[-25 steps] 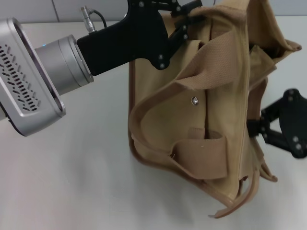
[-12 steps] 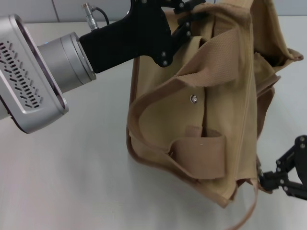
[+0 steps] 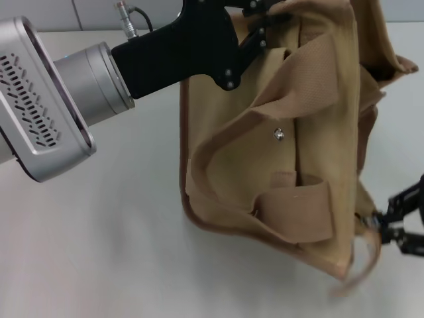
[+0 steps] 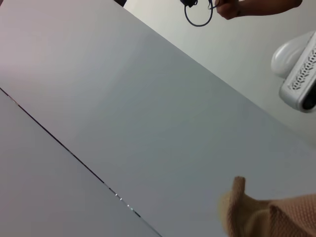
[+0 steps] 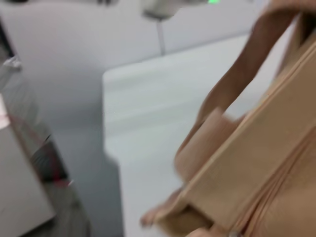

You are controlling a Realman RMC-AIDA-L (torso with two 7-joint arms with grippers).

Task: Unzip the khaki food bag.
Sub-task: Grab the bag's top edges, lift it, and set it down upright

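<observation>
Your left gripper (image 3: 265, 16) pinched the khaki food bag (image 3: 278, 146) at its top edge (right gripper (image 3: 391, 225) jaws unreadable, nearer its base).

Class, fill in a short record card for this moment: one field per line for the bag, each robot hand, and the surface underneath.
Bag: khaki food bag, tilted on the table, webbing handle draped across its front
Snap: small metal snap on the front panel
Left hand: left hand at the bag's top edge, apparently gripping it
Right hand: right hand low beside the bag's bottom corner
Surface: white table
</observation>
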